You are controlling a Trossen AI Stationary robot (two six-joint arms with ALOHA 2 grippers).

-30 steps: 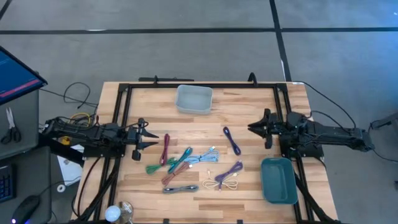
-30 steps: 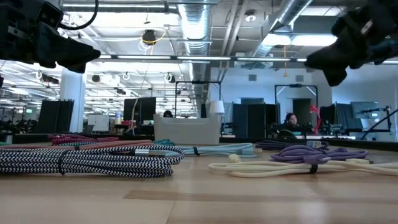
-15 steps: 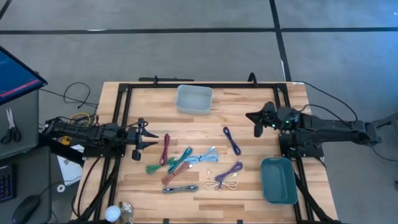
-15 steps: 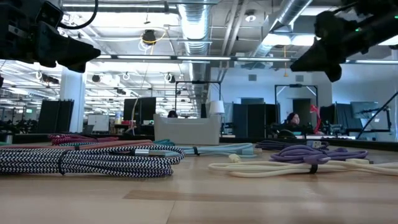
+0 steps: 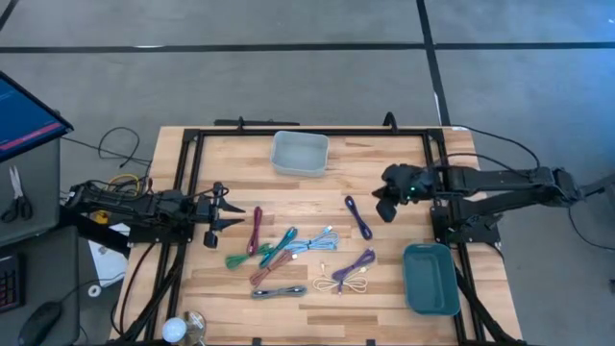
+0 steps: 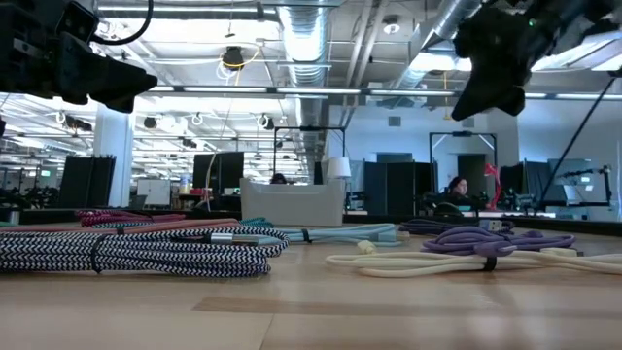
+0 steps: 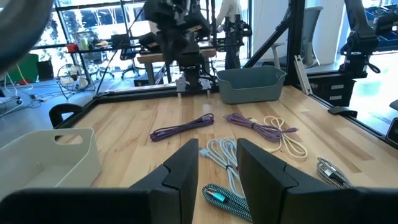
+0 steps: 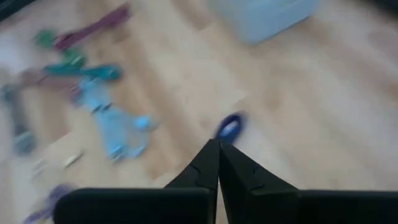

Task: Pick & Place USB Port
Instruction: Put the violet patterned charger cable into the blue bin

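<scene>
Several bundled USB cables lie flat in the middle of the wooden table: maroon [image 5: 256, 231], green [image 5: 235, 259], teal [image 5: 279, 248], light blue [image 5: 312, 242], purple [image 5: 354, 267], cream [image 5: 354, 285] and black-and-white braided [image 5: 279, 291]. A dark purple cable [image 5: 357, 216] lies apart from them toward the right. My right gripper [image 5: 381, 210] is shut and hovers just right of that cable's far end [image 8: 229, 127], well above the table in the low view [image 6: 476, 102]. My left gripper [image 5: 231, 215] waits open at the table's left side, left of the maroon cable.
A pale grey bin [image 5: 300, 152] stands at the far edge and a teal bin [image 5: 430, 279] at the near right corner. A black frame [image 5: 187, 192] rims the table. Bare wood lies between the grey bin and the cables.
My right gripper has moved toward the table's left, away from the right edge and toward the dark purple cable, and has tipped its fingers downward. It has closed. The cables have not moved.
</scene>
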